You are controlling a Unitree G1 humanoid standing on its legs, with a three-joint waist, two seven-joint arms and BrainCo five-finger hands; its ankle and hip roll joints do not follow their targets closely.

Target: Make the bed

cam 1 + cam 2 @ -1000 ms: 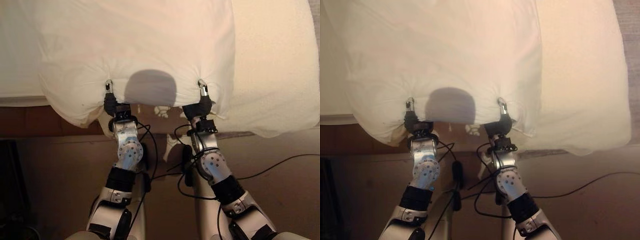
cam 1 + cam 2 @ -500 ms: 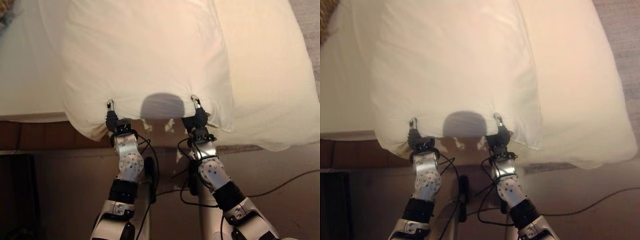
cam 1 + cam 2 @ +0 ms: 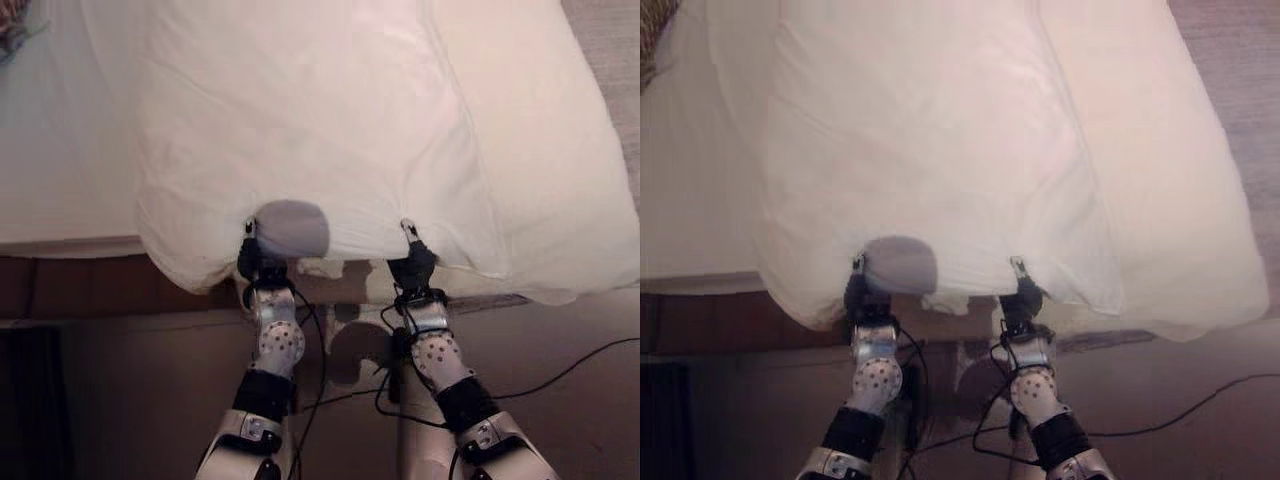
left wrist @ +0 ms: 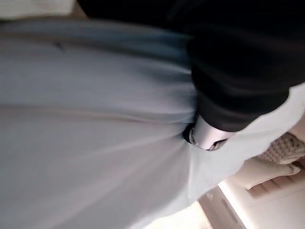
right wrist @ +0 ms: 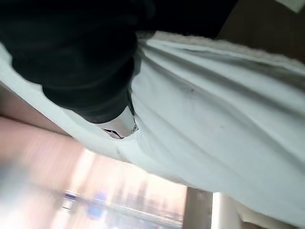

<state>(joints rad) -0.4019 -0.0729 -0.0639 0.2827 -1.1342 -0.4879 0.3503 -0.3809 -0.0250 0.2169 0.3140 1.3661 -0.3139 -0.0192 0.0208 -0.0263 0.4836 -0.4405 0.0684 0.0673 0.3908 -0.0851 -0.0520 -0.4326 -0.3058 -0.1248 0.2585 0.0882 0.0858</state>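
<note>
A white pillow lies on the bed, its near edge hanging over the bed's side. My left hand is shut on that near edge at the left, the cloth bunched round its thumb. My right hand is shut on the same edge further right, its thumb pressed into gathered cloth. Both hands sit just below the pillow's hem, at the bed's near side. The fingers are tucked under the cloth.
A cream bedspread covers the bed to the right and droops over the near side. The dark wooden bed frame runs along the left below the mattress. Bare floor lies in front.
The pillow is about where it was on the bed; both hands have moved only a little and are shut on its near edge. The camera has tipped, showing more of the bed.
</note>
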